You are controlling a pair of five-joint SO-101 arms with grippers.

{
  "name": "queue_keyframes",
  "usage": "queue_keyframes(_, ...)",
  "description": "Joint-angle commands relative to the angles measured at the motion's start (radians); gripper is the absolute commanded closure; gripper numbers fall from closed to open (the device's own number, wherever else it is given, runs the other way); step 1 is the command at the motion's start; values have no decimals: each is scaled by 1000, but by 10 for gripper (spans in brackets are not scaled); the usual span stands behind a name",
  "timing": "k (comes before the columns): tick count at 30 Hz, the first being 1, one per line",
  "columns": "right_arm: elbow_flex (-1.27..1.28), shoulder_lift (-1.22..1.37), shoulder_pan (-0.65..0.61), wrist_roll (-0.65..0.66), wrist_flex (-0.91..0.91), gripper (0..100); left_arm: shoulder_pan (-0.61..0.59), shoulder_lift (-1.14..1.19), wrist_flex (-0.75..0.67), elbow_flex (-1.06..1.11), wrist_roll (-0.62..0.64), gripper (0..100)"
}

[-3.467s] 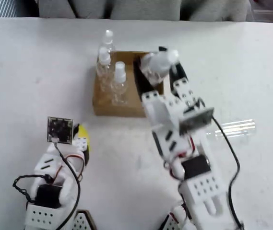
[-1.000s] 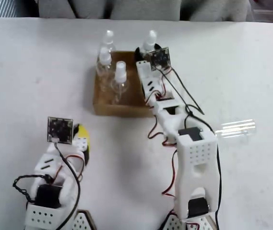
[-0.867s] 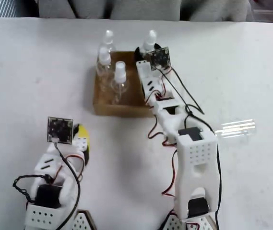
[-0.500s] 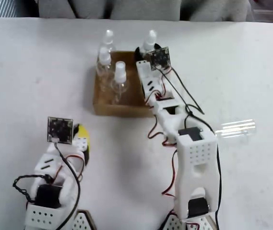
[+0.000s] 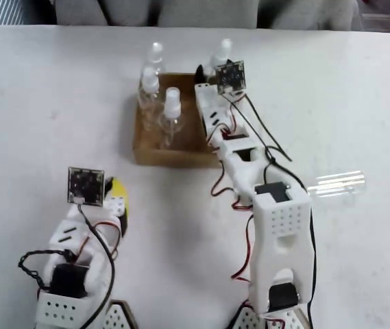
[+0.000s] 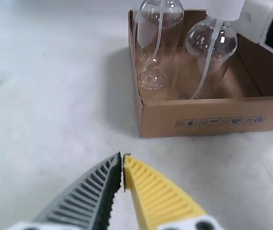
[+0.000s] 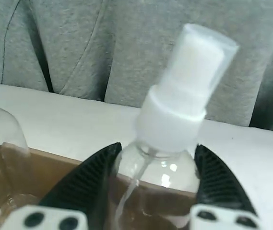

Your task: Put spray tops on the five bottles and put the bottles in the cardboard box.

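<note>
The right end effector [image 7: 158, 149] is clamped around a capped bottle [image 7: 174, 115] at the far right corner of the cardboard box [image 5: 167, 156], where three other capped bottles [image 5: 171, 104] already stand. The left end effector [image 6: 122, 160], jaws together, hovers over the desk [image 5: 57, 103] near the box. Four bottles look nearly finished, and the fifth is probably the clear object [image 5: 335, 184] lying on the desk to the right.

You've got two white printed arms in the high view: left arm [image 5: 78, 260] at lower left, right arm [image 5: 280, 233] right of centre. Both have perforated housings, black servo bodies, loose red and black cables [image 5: 258, 130] and a square black camera board [image 5: 86, 186] at the wrist. Left pincer [image 6: 122, 165]: one ribbed grey finger [image 6: 86, 194], one yellow finger [image 6: 158, 196]. Right pincer [image 7: 158, 147]: both fingers black and ribbed, on white bases with screw holes.
</note>
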Motion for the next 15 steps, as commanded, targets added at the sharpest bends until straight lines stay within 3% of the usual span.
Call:
queue_keyframes(1, -35, -24, 21, -15, 15, 803, -5, -12, -20, -3, -6, 973)
queue_keyframes(15, -38, -33, 12, -14, 67, 798, -4, -12, -20, -3, -6, 973)
